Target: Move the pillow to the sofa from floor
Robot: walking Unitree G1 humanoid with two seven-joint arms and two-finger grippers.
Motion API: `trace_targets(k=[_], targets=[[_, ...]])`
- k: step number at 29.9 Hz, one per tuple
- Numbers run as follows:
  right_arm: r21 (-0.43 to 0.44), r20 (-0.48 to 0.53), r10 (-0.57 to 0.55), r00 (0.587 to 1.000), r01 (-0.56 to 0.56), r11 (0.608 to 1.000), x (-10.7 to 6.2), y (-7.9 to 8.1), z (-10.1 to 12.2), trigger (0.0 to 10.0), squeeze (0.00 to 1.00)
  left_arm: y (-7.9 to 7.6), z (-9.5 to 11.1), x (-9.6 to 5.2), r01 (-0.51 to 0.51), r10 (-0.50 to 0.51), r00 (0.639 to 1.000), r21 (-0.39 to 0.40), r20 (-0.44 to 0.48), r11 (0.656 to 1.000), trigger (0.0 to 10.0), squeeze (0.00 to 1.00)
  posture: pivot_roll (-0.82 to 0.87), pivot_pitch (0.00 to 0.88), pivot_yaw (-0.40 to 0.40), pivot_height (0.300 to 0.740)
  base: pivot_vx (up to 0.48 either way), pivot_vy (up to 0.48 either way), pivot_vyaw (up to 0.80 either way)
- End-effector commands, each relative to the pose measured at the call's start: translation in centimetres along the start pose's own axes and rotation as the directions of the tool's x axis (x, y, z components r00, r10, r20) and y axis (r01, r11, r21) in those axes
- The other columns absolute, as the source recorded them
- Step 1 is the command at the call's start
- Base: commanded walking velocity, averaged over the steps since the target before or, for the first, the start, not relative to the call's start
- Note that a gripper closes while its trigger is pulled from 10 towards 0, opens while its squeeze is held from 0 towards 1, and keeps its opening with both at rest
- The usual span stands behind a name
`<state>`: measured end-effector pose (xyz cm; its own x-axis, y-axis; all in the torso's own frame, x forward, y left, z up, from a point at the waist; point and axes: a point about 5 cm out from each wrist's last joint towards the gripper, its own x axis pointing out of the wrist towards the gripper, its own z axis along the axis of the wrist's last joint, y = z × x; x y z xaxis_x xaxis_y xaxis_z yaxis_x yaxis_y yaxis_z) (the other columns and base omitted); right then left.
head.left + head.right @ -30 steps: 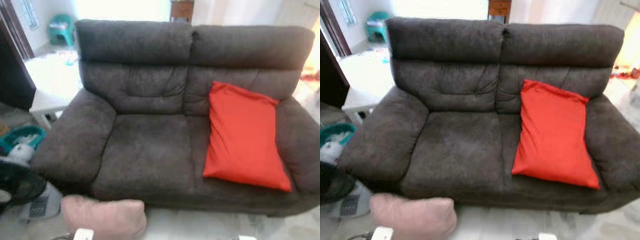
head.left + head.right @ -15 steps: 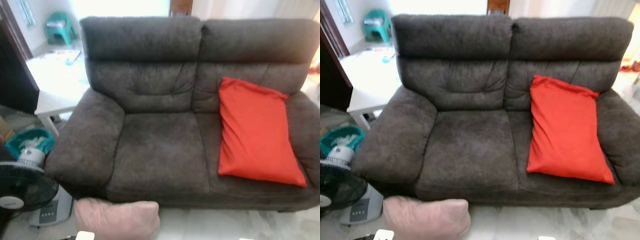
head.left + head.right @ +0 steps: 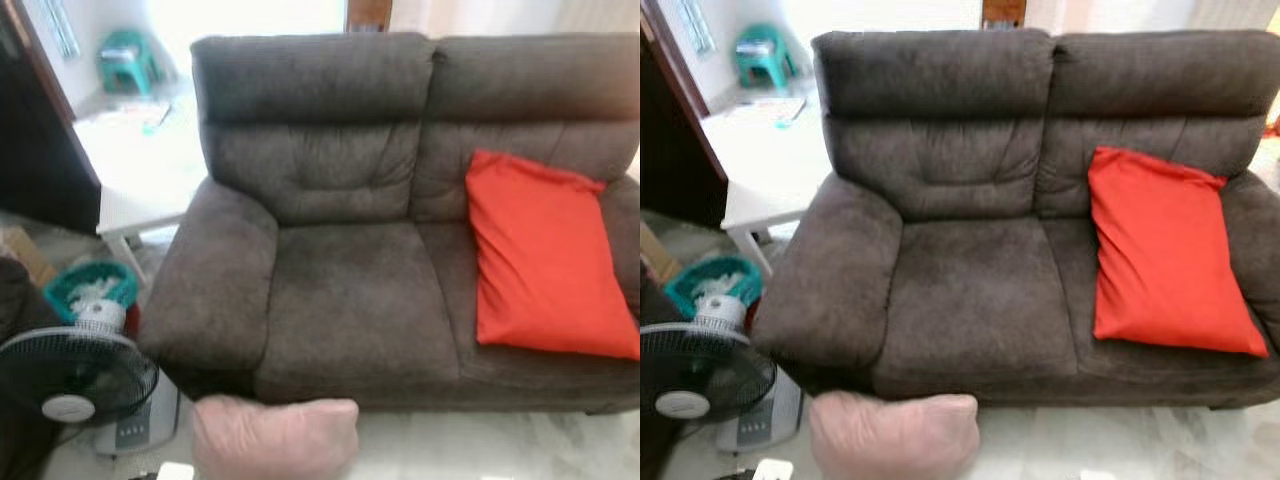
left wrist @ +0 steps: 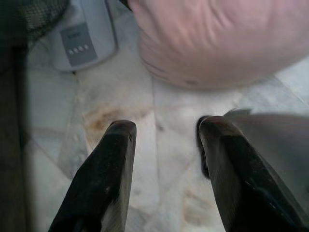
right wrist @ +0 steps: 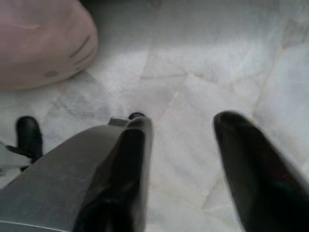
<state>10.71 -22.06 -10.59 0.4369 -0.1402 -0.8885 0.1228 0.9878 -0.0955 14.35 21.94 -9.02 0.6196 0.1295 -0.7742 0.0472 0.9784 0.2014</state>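
Here the pink pillow [image 3: 894, 435] lies on the pale marble floor [image 3: 1110, 445], just in front of the dark grey sofa [image 3: 970, 290], below its left seat and touching the sofa's front edge or very near to it. On the right seat of the sofa a red cushion [image 3: 1165, 255] leans against the backrest and the right armrest. To the left of the sofa stands a black fan [image 3: 75, 380] with a white base, and behind it there is a green basket [image 3: 92, 288] and a low white table [image 3: 765, 165]; a green stool [image 3: 765, 55] is far at the back. In the left wrist view the left gripper [image 4: 166, 140] hangs above the floor with its two black fingers spread apart and nothing between them; the pillow is close ahead of the fingertips, and the fan's white base is beside it. In the right wrist view the right gripper [image 5: 183, 135] is also above the bare marble, its fingers parted and empty, and the pillow is seen at one corner, apart from the fingers. Neither gripper touches the pillow.
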Motion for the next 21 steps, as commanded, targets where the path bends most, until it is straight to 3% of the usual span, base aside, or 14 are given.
trace_targets(k=[1,11,21], targets=[[-0.023,0.022,0.021,1.0,-0.021,1.0,0.16,0.51,0.76,10.0,0.0,0.51,-0.72,-0.23,-0.012,0.012,1.0,0.017,-0.025,1.0,10.0,0.0,0.1,0.0,-0.022,0.74,0.0,0.337,0.0],[-0.017,0.02,0.044,0.999,-0.044,0.999,0.16,0.67,0.76,10.0,0.0,0.52,-0.69,-0.23,-0.014,0.015,1.0,0.016,-0.021,1.0,10.0,0.0,0.1,0.0,-0.021,0.74,0.0,0.33,0.33],[-0.017,0.026,0.059,0.998,-0.059,0.998,0.16,0.73,0.82,10.0,0.0,0.47,-0.54,-0.24,-0.011,0.011,1.0,0.009,-0.003,1.0,10.0,0.0,0.1,0.0,-0.024,0.74,0.0,0.0,0.0]])
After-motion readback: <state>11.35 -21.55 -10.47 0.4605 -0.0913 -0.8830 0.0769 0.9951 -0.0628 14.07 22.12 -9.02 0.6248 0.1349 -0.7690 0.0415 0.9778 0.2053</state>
